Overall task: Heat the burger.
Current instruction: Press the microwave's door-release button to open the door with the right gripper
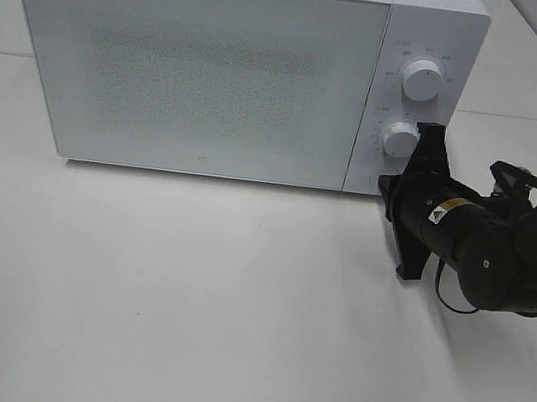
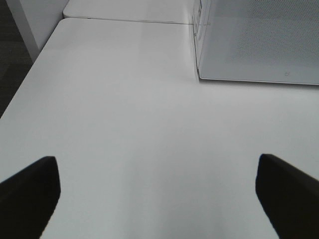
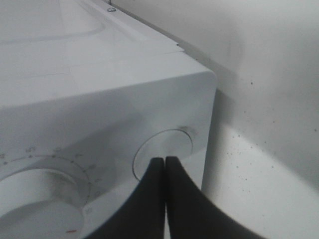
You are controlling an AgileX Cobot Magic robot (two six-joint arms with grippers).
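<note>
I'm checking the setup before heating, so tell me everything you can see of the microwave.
The microwave is a white, glossy box standing on the table. Its wide speckled door is shut. The right-hand panel carries an upper knob, a lower knob and a round button near the bottom corner. The shut right gripper appears to touch that button with its tips.

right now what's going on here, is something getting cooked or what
The right pincer is shut, with its tips at the round button on the microwave's control panel, near the lower dial. The microwave door is closed. The left pincer hangs open over the table, holding nothing. No burger shows in any view, and the speckled door hides the inside.
</note>
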